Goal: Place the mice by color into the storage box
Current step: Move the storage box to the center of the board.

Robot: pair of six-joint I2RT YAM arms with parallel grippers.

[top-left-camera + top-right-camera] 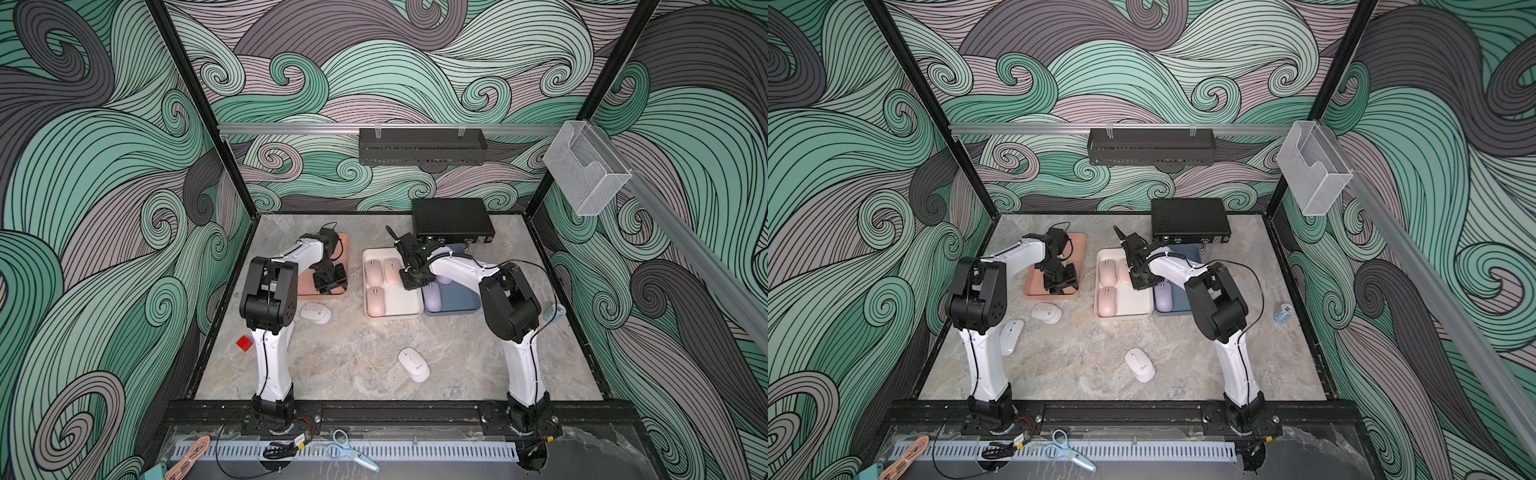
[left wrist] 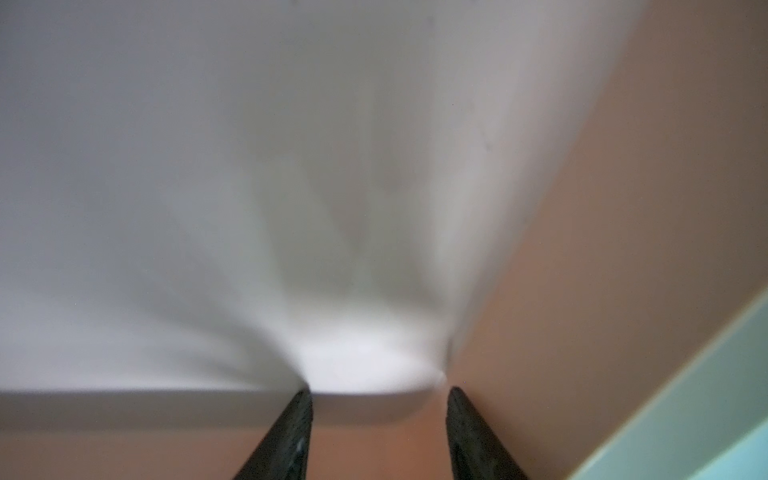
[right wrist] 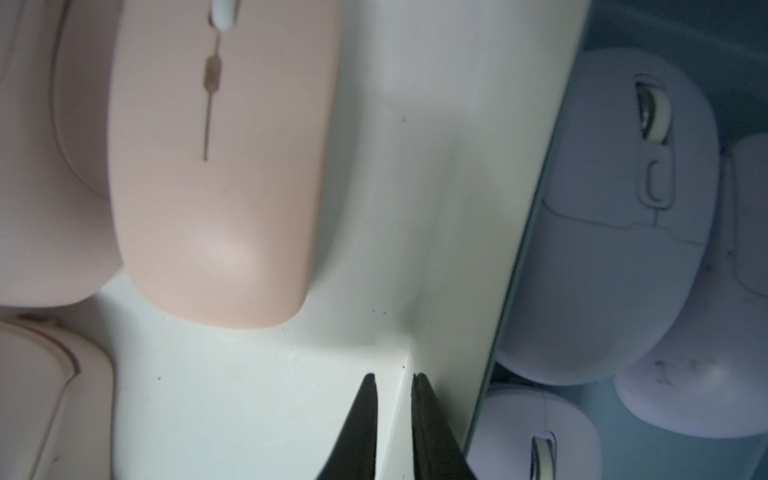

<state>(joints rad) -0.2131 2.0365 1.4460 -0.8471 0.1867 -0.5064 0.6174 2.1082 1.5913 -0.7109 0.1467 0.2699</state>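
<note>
In a far row, the left tray [image 1: 1079, 253] holds 1 mouse [image 2: 249, 187], the middle tray [image 1: 1133, 303] 3 mice [image 1: 1108, 272], the right tray [image 1: 457, 297] more mice [image 3: 615, 257]. A box [image 1: 1190, 220] lies behind the right tray. 3 loose mice [image 1: 1140, 365] lie nearer, 2 at left.

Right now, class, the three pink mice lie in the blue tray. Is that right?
Not quite. The three pink mice lie in the cream tray, not the blue one. The blue tray beside it holds purple mice. Both top views show it, and the right wrist view too.
</note>
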